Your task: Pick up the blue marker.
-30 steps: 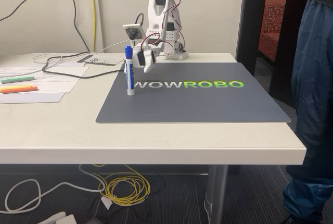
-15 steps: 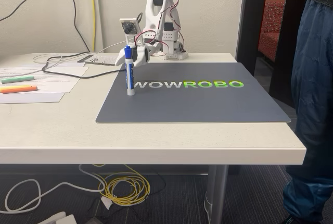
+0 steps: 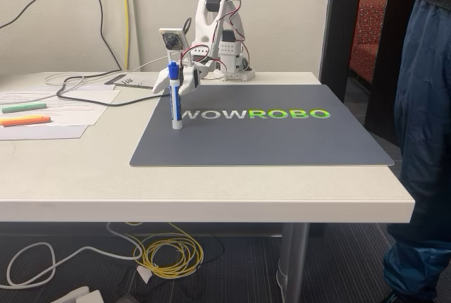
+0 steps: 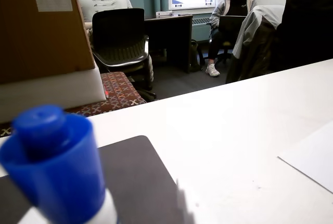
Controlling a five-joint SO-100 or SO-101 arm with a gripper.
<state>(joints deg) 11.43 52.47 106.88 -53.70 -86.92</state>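
Since half a second ago the arm has drawn its wrist slightly lower and closer around the marker, while the blue marker itself has not shifted on the mat.

In the fixed view, the blue marker stands upright, cap up, on the grey mat near the middle of the mat's left edge, just left of the first letter of the printed logo. The gripper sits at the marker's upper part, one white finger showing to the left of the barrel and one to the right, so the jaws stand spread on either side of it; whether either finger touches the barrel cannot be told from here. The white arm rises from its base at the table's far edge. On the table's left part lie sheets of paper carrying a green highlighter and an orange highlighter, both well apart from the mat. A person in blue trousers stands beside the table's right edge.

The wrist view adds what the fixed one does not: the blue cap fills the lower left corner, very close to the lens, with the white barrel starting below it. Beyond it run the dark mat, the white table, and a sheet of paper at the right edge. Further back are a cardboard box, an office chair, and two seated people at desks.
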